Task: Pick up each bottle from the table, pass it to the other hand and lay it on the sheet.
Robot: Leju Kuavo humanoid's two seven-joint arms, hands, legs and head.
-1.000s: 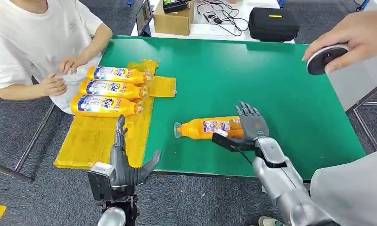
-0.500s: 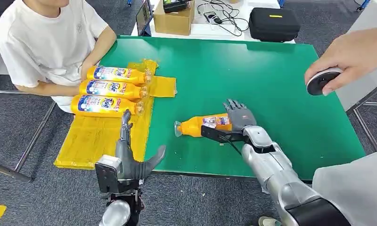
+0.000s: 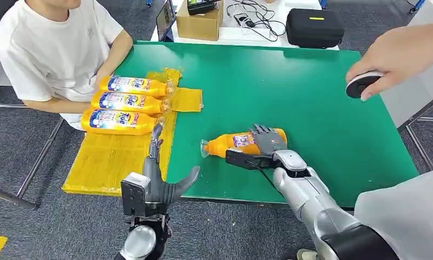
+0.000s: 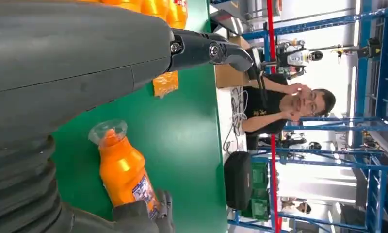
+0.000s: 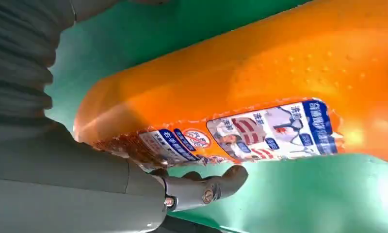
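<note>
An orange bottle (image 3: 233, 144) lies on its side on the green table (image 3: 301, 86), its clear cap pointing at the yellow sheet (image 3: 106, 160). My right hand (image 3: 266, 142) lies over the bottle's thick end, fingers draped across the top and the thumb stretched along the near side. In the right wrist view the bottle (image 5: 260, 82) fills the space against the palm, with the thumb (image 5: 206, 189) just beside it. My left hand (image 3: 157, 181) is held open near the table's front edge, beside the sheet, holding nothing. Three orange bottles (image 3: 125, 102) lie side by side on the sheet.
A person in a white shirt (image 3: 52, 49) sits at the table's left end behind the sheet. At the right another person's hand (image 3: 398, 51) holds a round black and white object (image 3: 363, 84). A cardboard box (image 3: 199, 24) and a black case (image 3: 312, 26) stand beyond the table.
My right hand has come down and left onto the bottle's thick end, the fingers bending over it. My left hand has shifted right. The bottle has stayed put.
</note>
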